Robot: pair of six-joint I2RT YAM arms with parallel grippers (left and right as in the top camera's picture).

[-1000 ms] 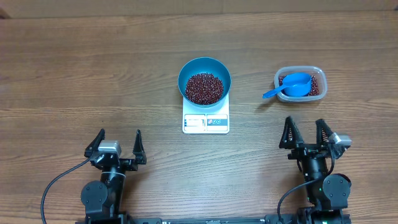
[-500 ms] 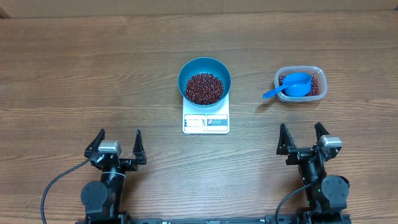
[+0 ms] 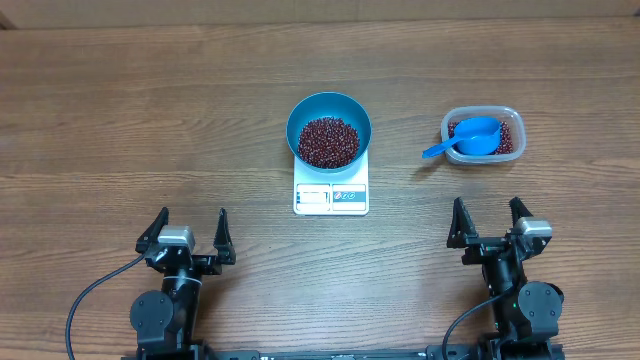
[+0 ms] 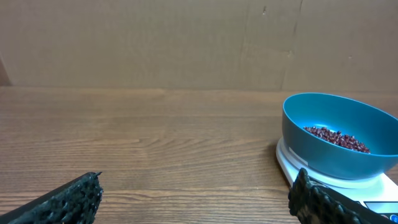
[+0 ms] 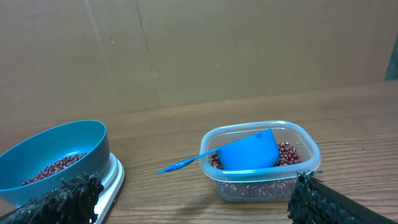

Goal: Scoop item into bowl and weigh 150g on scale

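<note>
At the middle of the wooden table (image 3: 150, 100), the teal-blue bowl (image 3: 329, 106) sits on the rear part of the white kitchen scale (image 3: 331, 197). A loose heap of dark red-brown beans (image 3: 328, 141) covers its bottom. The scale's display and two buttons show along the front edge, clear of the bowl; the reading is too small to make out.

To the bowl's right, well apart from it, stands a clear plastic tub (image 3: 511, 118) with more beans inside. A bright blue scoop (image 3: 476, 135) lies in the tub, its cup resting on the beans. Its thin handle reaches out over the rim on the side toward the scale.

Your left gripper (image 3: 191, 213) sits near the front edge of the table, left of the scale, its two fingers spread wide and gripping nothing. Your right gripper (image 3: 487, 203) sits near the front edge too, in front of the tub, likewise released and empty. Neither touches the bowl, the scale, the tub or the scoop.

From your left wrist camera, the bowl shows at the right, on the scale, with the beans low inside it and a cardboard wall (image 4: 186, 43) behind the table. From your right wrist camera, the tub and scoop stand straight ahead, with the bowl and scale off to the left.
</note>
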